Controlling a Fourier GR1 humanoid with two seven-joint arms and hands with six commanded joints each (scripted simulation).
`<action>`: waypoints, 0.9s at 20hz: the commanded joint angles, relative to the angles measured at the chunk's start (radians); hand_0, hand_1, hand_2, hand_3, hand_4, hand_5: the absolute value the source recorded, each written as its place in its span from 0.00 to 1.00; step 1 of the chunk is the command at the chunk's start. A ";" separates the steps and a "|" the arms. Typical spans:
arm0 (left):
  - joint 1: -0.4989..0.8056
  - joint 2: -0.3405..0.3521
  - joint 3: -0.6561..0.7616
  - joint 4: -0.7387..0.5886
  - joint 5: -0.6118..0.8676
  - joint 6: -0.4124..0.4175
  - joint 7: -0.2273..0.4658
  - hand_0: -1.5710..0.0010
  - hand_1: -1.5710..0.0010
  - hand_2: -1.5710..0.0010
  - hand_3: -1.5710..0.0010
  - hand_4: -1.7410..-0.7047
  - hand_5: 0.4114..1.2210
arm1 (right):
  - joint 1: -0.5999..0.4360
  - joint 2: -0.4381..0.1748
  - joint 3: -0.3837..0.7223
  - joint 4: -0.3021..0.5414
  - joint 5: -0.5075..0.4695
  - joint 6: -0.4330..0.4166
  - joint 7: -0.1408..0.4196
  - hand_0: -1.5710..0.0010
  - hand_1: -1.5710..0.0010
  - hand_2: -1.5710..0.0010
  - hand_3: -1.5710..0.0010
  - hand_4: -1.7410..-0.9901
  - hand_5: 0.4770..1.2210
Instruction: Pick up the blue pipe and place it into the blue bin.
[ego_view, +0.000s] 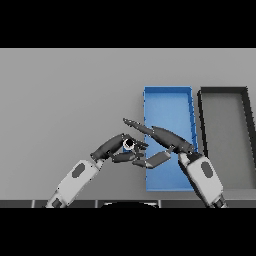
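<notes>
The blue pipe (128, 145) is mostly hidden; only its pale round end with a dark hole and a sliver of blue show. My left hand (114, 147) has its fingers curled around it, just left of the middle of the blue bin's (167, 102) left side. My right hand (167, 138) hovers over the bin's near half. Its fingers stretch straight out to the left, passing just above the pipe, and its thumb (157, 159) sticks out below. The two hands nearly touch at the pipe.
A dark grey bin (225, 135) stands directly right of the blue bin, almost side by side with it. Grey table surface stretches to the left and far side.
</notes>
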 joint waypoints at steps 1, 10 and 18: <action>0.006 -0.003 -0.004 -0.005 -0.003 0.002 -0.007 0.00 0.00 0.00 0.03 0.00 1.00 | -0.013 0.009 0.012 0.008 0.003 0.005 0.008 1.00 1.00 1.00 1.00 0.68 0.07; -0.018 0.041 -0.020 0.008 -0.070 -0.018 0.070 0.25 0.31 0.32 0.34 0.06 1.00 | -0.179 0.114 0.068 0.160 0.012 0.066 0.038 0.78 0.76 0.76 0.81 0.54 0.04; 0.031 -0.018 0.035 -0.017 -0.097 -0.045 0.095 0.17 0.18 0.24 0.21 0.07 1.00 | -0.207 0.127 0.101 0.212 -0.111 0.063 -0.045 0.14 0.15 0.14 0.20 0.36 0.58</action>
